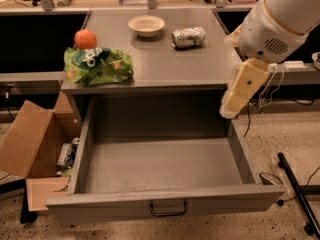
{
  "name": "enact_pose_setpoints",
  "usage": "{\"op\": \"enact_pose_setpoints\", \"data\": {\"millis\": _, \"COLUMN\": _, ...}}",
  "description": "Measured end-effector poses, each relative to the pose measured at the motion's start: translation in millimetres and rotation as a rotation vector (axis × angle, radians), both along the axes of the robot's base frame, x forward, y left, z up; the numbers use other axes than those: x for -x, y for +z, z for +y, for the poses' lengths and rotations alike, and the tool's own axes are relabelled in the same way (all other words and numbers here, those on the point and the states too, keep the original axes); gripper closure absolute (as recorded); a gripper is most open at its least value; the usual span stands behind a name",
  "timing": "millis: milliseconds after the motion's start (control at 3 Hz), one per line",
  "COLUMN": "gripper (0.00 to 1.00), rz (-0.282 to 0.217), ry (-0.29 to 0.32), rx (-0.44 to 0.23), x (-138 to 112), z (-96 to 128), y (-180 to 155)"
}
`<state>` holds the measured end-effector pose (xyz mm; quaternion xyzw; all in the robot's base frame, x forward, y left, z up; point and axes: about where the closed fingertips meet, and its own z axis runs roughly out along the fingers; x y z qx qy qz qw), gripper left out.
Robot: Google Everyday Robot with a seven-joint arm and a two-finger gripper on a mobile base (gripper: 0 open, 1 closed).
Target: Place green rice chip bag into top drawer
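The green rice chip bag lies crinkled at the front left of the grey counter top, touching an orange fruit behind it. The top drawer below the counter is pulled wide open, with a bare grey interior and a dark bail handle on its front. My gripper, cream-coloured, hangs from the white arm at the right. It is by the counter's front right corner, above the drawer's right side and far from the bag. It holds nothing that I can see.
A cream bowl and a crushed silver can sit at the back of the counter. An open brown cardboard box stands on the floor left of the drawer. Cables and a dark bar lie on the floor at right.
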<state>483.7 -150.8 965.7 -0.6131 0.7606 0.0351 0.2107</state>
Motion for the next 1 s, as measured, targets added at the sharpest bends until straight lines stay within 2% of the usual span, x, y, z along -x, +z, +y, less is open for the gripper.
{"op": "enact_pose_setpoints", "data": {"millis": 333, "gripper": 0.00, "rz": 0.014, "ry": 0.030, "rx": -0.119, "x": -26, "z": 41, "y": -12}}
{"op": "enact_pose_setpoints", "data": {"millis": 667, "gripper": 0.00, "rz": 0.006, "ry": 0.027, "rx": -0.117, "x": -32, "z": 45, "y": -12}}
{"op": "enact_pose_setpoints", "data": {"millis": 1000, "gripper": 0.00, "rz": -0.040, "ry": 0.058, "rx": -0.091, "x": -69, "z": 65, "y": -8}}
